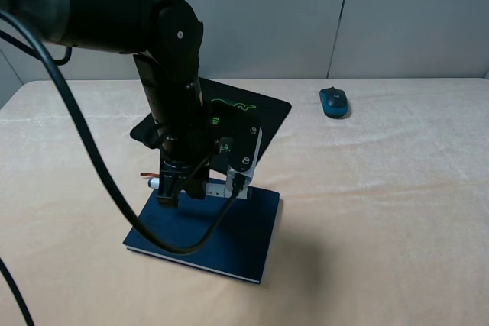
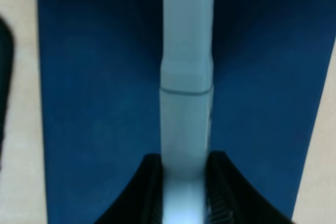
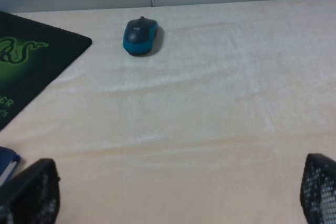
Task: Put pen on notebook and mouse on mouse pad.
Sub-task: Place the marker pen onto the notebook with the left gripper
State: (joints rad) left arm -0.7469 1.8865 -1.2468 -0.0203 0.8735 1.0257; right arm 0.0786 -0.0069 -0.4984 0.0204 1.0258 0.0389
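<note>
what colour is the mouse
The mouse is teal blue with a dark top; the right wrist view shows it best.

A pale beige surface (image 1: pixel 382 211) is carrying several things. The navy notebook (image 1: pixel 229 234) is lying toward its front, the black mouse pad (image 1: pixel 267 112) is lying just behind that, and the teal mouse (image 1: pixel 334 101) is sitting apart, right of the pad.

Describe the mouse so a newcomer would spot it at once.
On the beige table, find the black mouse pad with the green logo near the far edge. To its right in the high view, apart from it, lies the mouse: small, rounded, teal-blue with a dark top.
</note>
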